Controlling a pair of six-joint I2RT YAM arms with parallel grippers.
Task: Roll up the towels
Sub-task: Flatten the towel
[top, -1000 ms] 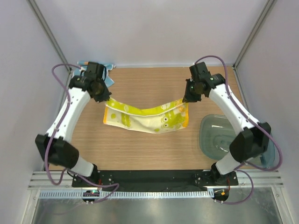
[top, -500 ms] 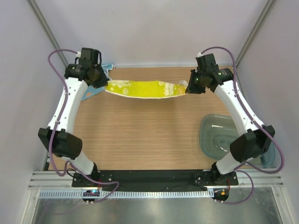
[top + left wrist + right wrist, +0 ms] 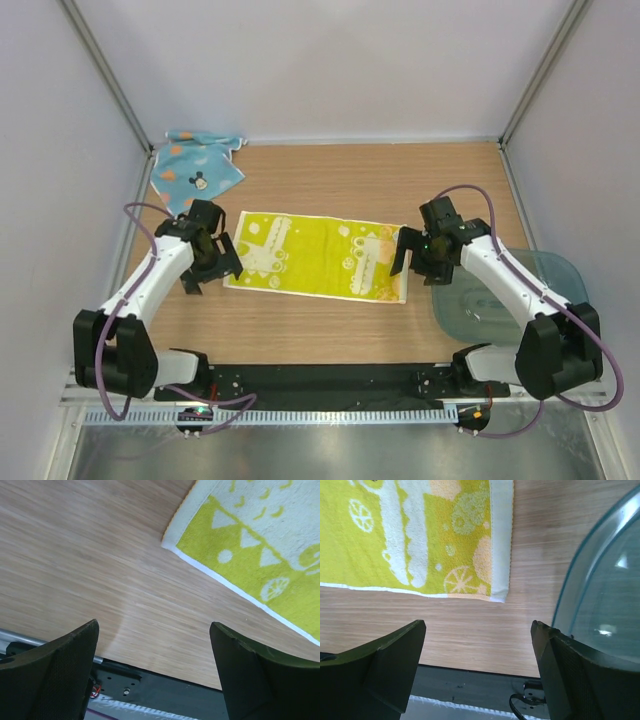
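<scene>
The yellow towel [image 3: 315,255] with white cartoon print lies spread flat in the middle of the table. Its left corner [image 3: 260,545] shows in the left wrist view and its right end [image 3: 420,535] in the right wrist view. The light blue towel [image 3: 195,175] with the mouse face lies crumpled at the back left corner. At the yellow towel's left end my left gripper [image 3: 213,278] [image 3: 154,630] is open, with only bare wood between its fingers. My right gripper [image 3: 424,270] [image 3: 477,627] stands open just off the towel's right end, holding nothing.
A clear bluish plastic tub [image 3: 500,290] [image 3: 605,580] sits at the right, close beside my right gripper. The black base rail [image 3: 150,690] runs along the table's near edge. Grey walls and frame posts close in the back and sides.
Both grippers held the yellow towel stretched in the air near the back. They have come forward and down and let go, and the towel now lies flat.
</scene>
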